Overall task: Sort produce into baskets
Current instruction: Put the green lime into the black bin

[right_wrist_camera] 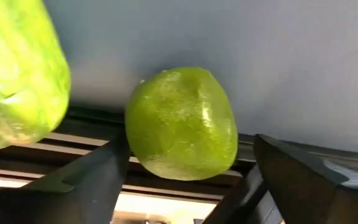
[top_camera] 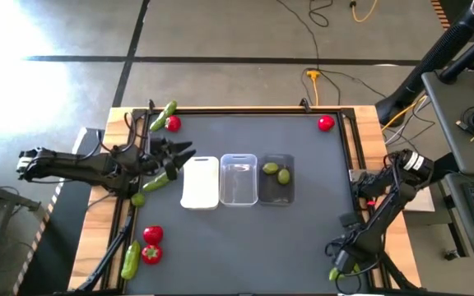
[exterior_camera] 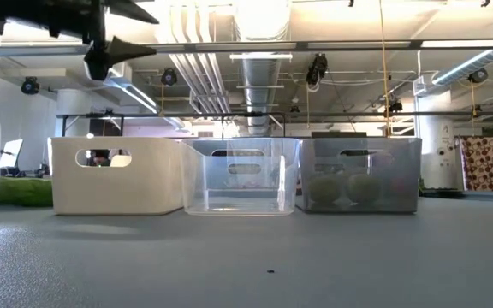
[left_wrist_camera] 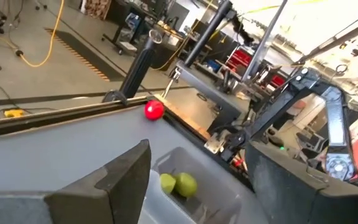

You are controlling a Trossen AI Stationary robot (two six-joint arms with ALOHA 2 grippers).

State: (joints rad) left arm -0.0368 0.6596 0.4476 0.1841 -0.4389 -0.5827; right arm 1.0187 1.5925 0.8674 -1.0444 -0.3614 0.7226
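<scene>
From above, the left gripper (top_camera: 181,153) hangs over the left part of the dark table (top_camera: 303,230), its fingers spread wide with nothing between them. Just ahead of its tips stands the white basket (top_camera: 200,182), then the clear basket (top_camera: 239,179) touching it, then the smoky grey basket (top_camera: 276,179) with two limes (top_camera: 276,172) inside. A cucumber (top_camera: 156,182) lies under the left gripper's wrist, and a lime (top_camera: 138,199) sits just behind that. Off to the gripper's side near the table's far edge are another cucumber (top_camera: 162,116) and a tomato (top_camera: 174,123); a far tomato (top_camera: 326,123) rests at the opposite far corner. Two tomatoes (top_camera: 151,245) and a third cucumber (top_camera: 130,260) lie by the near left edge. The right gripper (top_camera: 342,265) is down at the near right corner of the table, right at a green piece.

At table height the three baskets stand in a row – white (exterior_camera: 116,175), clear (exterior_camera: 241,176), grey (exterior_camera: 360,175) – with the limes (exterior_camera: 339,189) dim through the grey wall. A cucumber (exterior_camera: 11,190) lies beside the white one, and the left gripper's fingers (exterior_camera: 114,50) hang above it.

The left wrist view looks past wide-apart fingers (left_wrist_camera: 114,183) to the limes (left_wrist_camera: 179,184) in their basket and the far tomato (left_wrist_camera: 154,110) beyond.

The right wrist view shows a lime (right_wrist_camera: 182,123) between spread fingers (right_wrist_camera: 92,183) – not clamped – with a second green piece (right_wrist_camera: 18,74) close beside it.
</scene>
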